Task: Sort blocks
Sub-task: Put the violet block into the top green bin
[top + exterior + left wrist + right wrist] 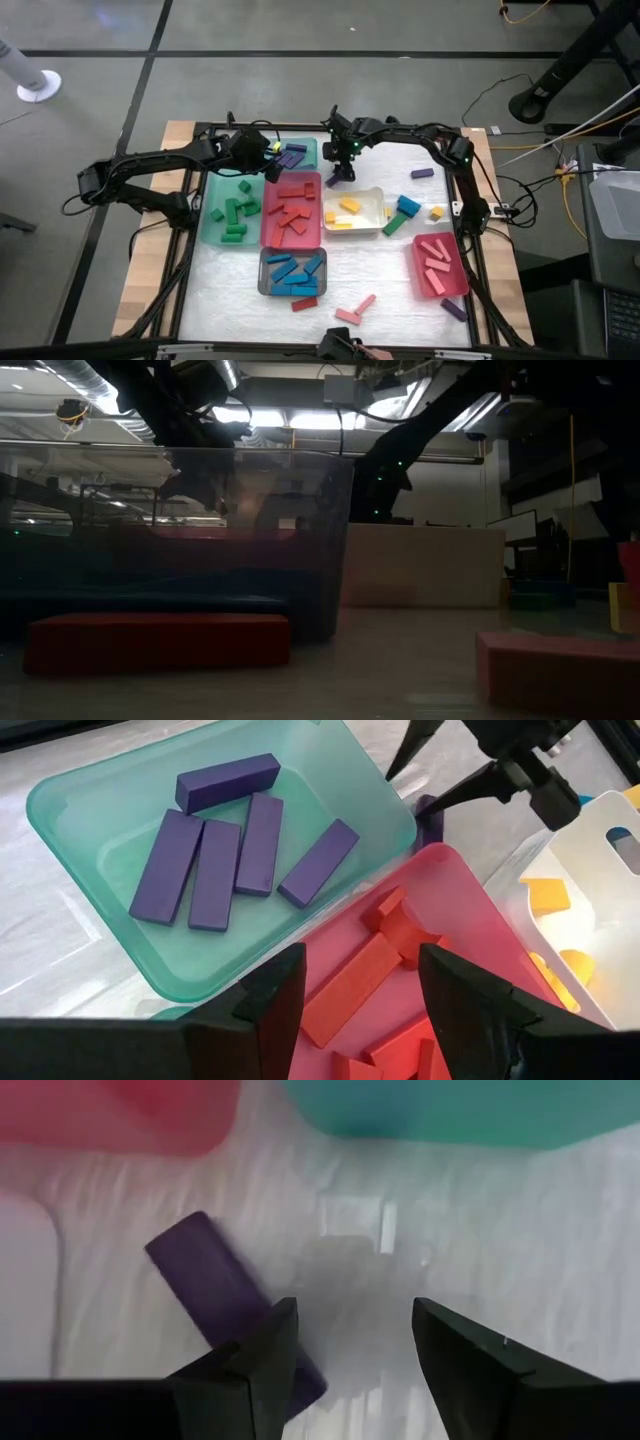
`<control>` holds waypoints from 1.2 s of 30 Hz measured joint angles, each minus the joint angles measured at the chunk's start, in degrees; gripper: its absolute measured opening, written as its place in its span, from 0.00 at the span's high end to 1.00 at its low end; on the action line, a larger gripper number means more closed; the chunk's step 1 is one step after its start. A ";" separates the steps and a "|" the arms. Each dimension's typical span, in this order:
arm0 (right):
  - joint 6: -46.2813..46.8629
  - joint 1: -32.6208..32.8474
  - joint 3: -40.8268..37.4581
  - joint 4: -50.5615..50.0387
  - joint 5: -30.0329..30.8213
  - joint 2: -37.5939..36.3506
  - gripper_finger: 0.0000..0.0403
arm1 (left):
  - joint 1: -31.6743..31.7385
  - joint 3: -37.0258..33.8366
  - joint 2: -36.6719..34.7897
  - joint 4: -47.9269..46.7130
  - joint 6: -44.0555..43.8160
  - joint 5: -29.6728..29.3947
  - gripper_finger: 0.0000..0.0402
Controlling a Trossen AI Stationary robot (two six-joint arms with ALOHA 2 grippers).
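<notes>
At the twelve o'clock edge of the table (350,300), the right gripper (343,172) hangs with its jaws spread and empty, just over a purple block (225,1305) lying on the white cover between the teal tray (292,152) and the white tray (357,210); the bar sits beside one finger, not between the two. At about eleven o'clock, the left gripper (268,160) hovers over the corner where the teal tray meets the red tray (291,210), its jaws also apart and holding nothing. Five purple blocks (215,870) lie in the teal tray, red blocks (370,975) in the red tray, yellow blocks (347,212) in the white one. Green blocks (234,212) fill the green tray (212,222) at nine o'clock, blue blocks (293,272) the grey tray (265,270) near six, pink blocks (436,262) the pink tray (452,285) at four. Loose pieces remain on the cover: a purple bar (422,173) at two o'clock, a blue and a green piece (402,214) touching just beside the white tray, a yellow cube (436,213) at three, a red bar (304,303) and a pink pair (355,311) at six, another purple bar (454,309) at five.
</notes>
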 joint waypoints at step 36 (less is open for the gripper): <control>-3.34 3.03 -0.33 -7.45 1.73 -1.09 0.51 | 0.00 0.00 0.02 -0.02 1.19 -0.02 0.55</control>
